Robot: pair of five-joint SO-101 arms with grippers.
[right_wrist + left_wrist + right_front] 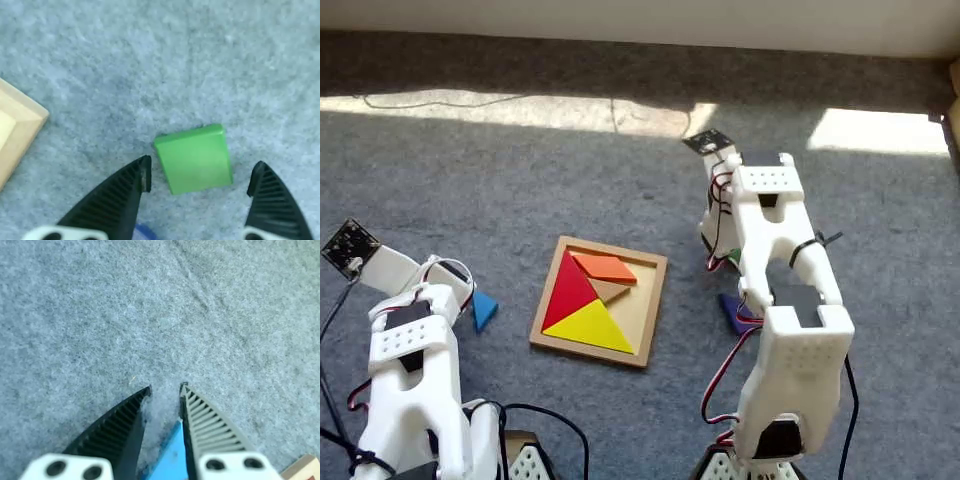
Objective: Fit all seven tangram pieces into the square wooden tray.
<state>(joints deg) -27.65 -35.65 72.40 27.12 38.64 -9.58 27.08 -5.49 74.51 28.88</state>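
Right fingers (115, 200) gape wide around the green piece (195, 159), right of the tray (655, 314) (four pieces seated). Left fingers (210, 430) stand narrowly apart about the blue triangle (167, 457), left of the tray; open carpet (520, 180) lies beyond.

— Where does the tray (657, 310) sit?

— On the carpet (520, 180), between the two arms.

— And inside it?

— The left big triangle (565, 295) lies along the left side and the near big triangle (592, 328) along the near side. The parallelogram (605, 267) is at the far edge, with the small triangle (613, 291) in the middle among them.

— Loose pieces?

— The loose triangle (484, 311) lies left of the tray, between the left gripper's (164, 395) fingers. The square piece (195, 158) lies right of the tray, between the right gripper's (200, 175) fingers. Another piece (730, 310) lies nearer, just beside the right arm (790, 330).
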